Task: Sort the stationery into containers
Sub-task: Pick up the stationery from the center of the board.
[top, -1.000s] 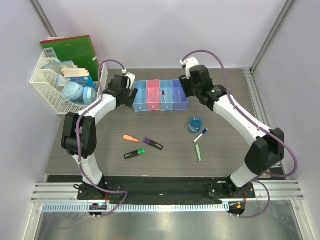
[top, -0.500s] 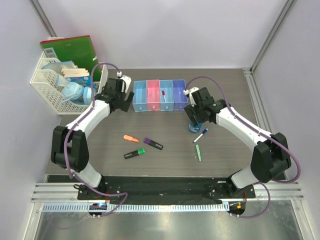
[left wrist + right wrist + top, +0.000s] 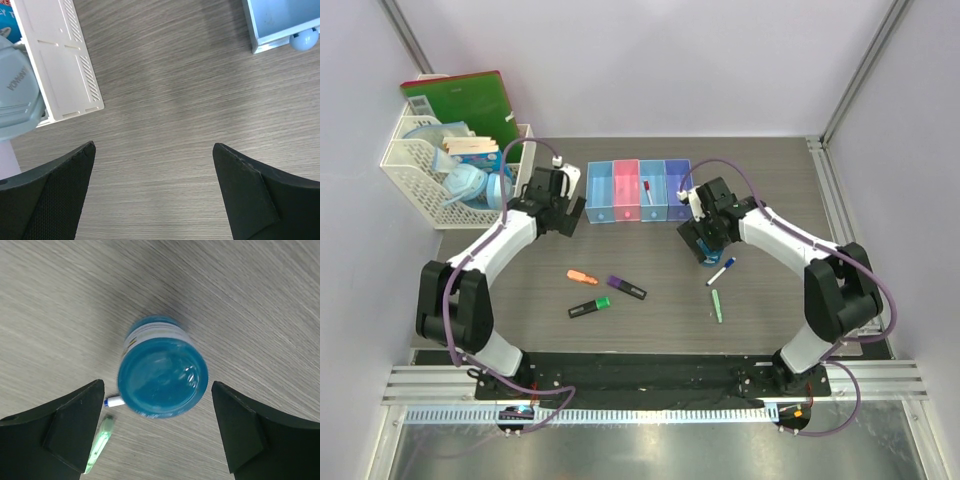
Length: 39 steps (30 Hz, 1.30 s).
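Note:
The four joined bins (image 3: 626, 203) stand at the back middle: blue, pink, light blue, purple. A red-capped marker (image 3: 647, 190) lies in the light blue bin. My right gripper (image 3: 703, 245) is open right above the round blue jar, one finger either side and apart from it (image 3: 158, 385). A blue-capped marker (image 3: 721, 271) and a pale green pen (image 3: 717, 305) lie just in front of it. Orange (image 3: 582, 277), purple-black (image 3: 626, 287) and green-black (image 3: 589, 308) highlighters lie mid-left. My left gripper (image 3: 563, 218) is open and empty over bare table (image 3: 154, 146), left of the blue bin (image 3: 280, 25).
A white lattice basket (image 3: 402, 165) with masks and papers stands at the back left, a green folder (image 3: 460, 100) behind it. Its wall shows in the left wrist view (image 3: 60, 65). Metal frame posts rise at the back corners.
My right gripper has come from the purple bin forward to above the blue jar. My left gripper has drawn back a little from the blue bin.

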{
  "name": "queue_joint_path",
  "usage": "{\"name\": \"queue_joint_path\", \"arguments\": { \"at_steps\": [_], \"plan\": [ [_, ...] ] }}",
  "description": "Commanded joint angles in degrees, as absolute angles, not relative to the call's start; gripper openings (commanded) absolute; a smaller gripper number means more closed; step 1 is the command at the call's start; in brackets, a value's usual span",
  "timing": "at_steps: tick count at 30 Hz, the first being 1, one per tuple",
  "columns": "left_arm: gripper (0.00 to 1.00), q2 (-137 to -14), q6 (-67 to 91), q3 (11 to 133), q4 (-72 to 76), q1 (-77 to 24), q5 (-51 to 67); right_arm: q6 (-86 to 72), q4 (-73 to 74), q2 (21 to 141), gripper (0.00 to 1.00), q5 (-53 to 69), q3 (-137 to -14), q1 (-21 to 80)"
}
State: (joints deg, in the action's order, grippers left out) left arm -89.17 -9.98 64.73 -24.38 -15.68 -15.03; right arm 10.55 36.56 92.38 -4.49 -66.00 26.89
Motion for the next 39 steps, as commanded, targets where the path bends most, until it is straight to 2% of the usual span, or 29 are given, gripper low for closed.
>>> {"name": "queue_joint_path", "arguments": {
  "at_steps": [1,6,8,9,11,14,15,17,18,24,32,39],
  "plan": [
    [1.00,-86.93,-10.46,63.81,-23.91,-15.91,-13.01,12.21,34.72,94.74,0.94,-2.73,-68.73,25.05],
    [1.00,-85.26,-10.37,62.58,-23.82,-15.82,-11.87,12.57,33.93,96.94,0.93,-2.64,-69.34,23.82],
    [1.00,-84.82,-10.37,62.32,-23.82,-15.91,-11.25,12.66,33.84,97.21,0.84,-2.29,-69.26,23.64],
    [1.00,-84.64,-10.28,62.05,-23.82,-15.91,-11.08,12.57,33.58,97.12,0.75,-2.20,-69.26,23.64],
    [1.00,-84.38,-10.20,61.79,-23.73,-15.91,-10.46,12.57,33.31,96.59,0.67,-1.76,-69.08,23.64],
    [1.00,-84.29,-10.11,61.52,-23.82,-15.91,-9.67,12.74,33.14,95.89,0.49,-0.79,-69.26,23.55],
    [1.00,-84.29,-10.11,61.61,-23.91,-15.91,-8.71,12.74,33.31,95.71,0.32,-0.70,-69.43,23.55],
    [1.00,-84.03,-9.84,61.52,-23.91,-15.91,-7.39,12.74,33.31,94.75,0.21,2.17,-69.52,23.47],
    [1.00,-83.76,-9.23,61.44,-23.82,-15.91,-6.69,12.74,33.31,94.14,0.12,3.33,-69.61,23.38],
    [1.00,-80.69,-7.39,61.52,-24.08,-15.91,5.95,11.78,34.19,88.60,0.06,18.15,-71.36,22.68],
    [1.00,-75.06,-5.89,58.81,-19.97,-15.82,36.78,9.49,34.28,83.85,0.06,43.48,-76.28,19.34],
    [1.00,-69.53,-1.32,53.80,-7.25,-15.91,45.77,5.37,34.19,87.53,0.06,63.44,-82.78,18.11]
  ]
}}
